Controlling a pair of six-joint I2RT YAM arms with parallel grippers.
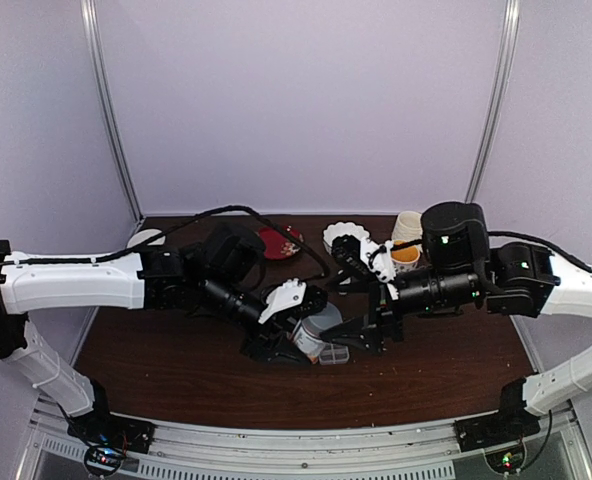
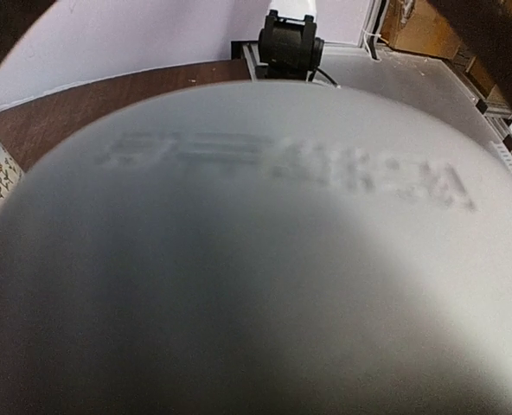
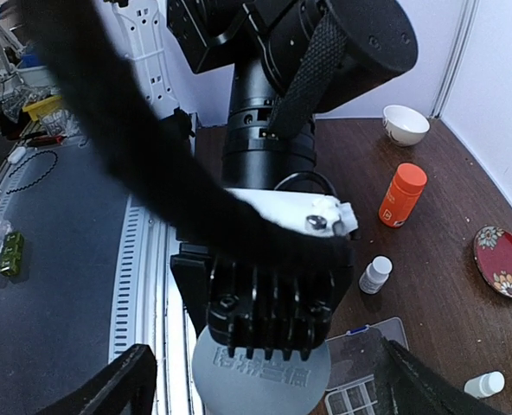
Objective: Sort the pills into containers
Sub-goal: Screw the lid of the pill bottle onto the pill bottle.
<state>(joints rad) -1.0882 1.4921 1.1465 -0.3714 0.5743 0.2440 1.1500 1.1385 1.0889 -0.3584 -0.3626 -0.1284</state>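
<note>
My left gripper (image 1: 294,338) is shut on a large bottle (image 1: 314,330) with a grey round end, held tilted just above the clear pill box (image 1: 333,352). That grey embossed end (image 2: 273,251) fills the left wrist view and hides the fingers. It also shows in the right wrist view (image 3: 260,380), under the left wrist housing. My right gripper (image 3: 265,399) is open wide, facing the bottle, with one finger on each side of it. The pill box's cells (image 3: 360,399) and open lid (image 3: 373,341) lie by the right finger. No pills are visible.
An orange bottle (image 3: 401,194), two small white bottles (image 3: 375,274) (image 3: 483,384), a white bowl (image 3: 406,124) and a red plate (image 3: 502,261) stand on the brown table. A scalloped bowl (image 1: 346,237) and mugs (image 1: 408,240) are at the back. The table's front rail (image 1: 306,440) is near.
</note>
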